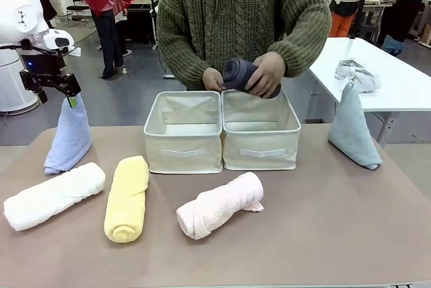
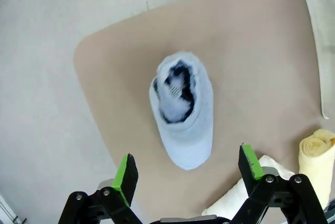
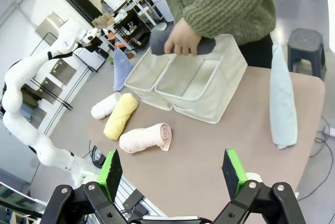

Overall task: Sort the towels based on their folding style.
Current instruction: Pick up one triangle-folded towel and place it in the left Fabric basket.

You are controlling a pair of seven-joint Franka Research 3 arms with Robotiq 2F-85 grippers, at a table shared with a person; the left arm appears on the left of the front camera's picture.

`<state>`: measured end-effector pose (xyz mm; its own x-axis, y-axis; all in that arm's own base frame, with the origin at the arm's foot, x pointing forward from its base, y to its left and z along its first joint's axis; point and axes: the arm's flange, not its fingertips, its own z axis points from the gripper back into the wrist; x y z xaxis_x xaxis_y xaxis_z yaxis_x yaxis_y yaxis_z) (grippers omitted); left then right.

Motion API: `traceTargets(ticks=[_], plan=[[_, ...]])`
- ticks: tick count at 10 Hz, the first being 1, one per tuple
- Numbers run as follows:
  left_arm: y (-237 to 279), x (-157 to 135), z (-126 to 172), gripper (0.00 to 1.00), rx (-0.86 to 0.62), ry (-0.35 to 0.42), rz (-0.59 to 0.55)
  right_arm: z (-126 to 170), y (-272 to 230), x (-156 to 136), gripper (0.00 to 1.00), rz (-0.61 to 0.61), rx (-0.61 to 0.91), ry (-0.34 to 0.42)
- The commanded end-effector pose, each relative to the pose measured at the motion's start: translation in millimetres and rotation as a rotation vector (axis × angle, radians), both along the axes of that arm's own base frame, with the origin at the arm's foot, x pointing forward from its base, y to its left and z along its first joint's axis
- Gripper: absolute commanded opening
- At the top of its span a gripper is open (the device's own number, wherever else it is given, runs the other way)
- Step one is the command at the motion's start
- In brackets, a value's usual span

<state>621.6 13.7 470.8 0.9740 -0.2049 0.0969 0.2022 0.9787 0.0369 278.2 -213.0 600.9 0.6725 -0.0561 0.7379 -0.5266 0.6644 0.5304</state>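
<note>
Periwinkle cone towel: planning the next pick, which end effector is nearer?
Left. Left end effector sits just above the periwinkle cone towel; right end effector hangs far off.

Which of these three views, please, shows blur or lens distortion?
Left wrist view: the tip of the periwinkle-blue terry cone towel is soft; right wrist view: the pale grey-teal cone towel looks stretched and tilted; front view: sharp, evenly lit.

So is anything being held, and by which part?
Only the person's hands grip the dark grey towel roll around its middle; left gripper and right gripper are empty.
</note>
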Motion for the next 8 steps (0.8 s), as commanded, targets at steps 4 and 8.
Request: traceTargets(ticks=[4,8], plan=[[5,30,-5,1.0,-0.013,-0.041,-0.097,-1,0,1,1.0,-0.004,-0.002,-0.004],[4,41,-14,1.0,-0.02,-0.042,-0.129,-1,0,1,1.0,-0.004,-0.002,-0.004]])
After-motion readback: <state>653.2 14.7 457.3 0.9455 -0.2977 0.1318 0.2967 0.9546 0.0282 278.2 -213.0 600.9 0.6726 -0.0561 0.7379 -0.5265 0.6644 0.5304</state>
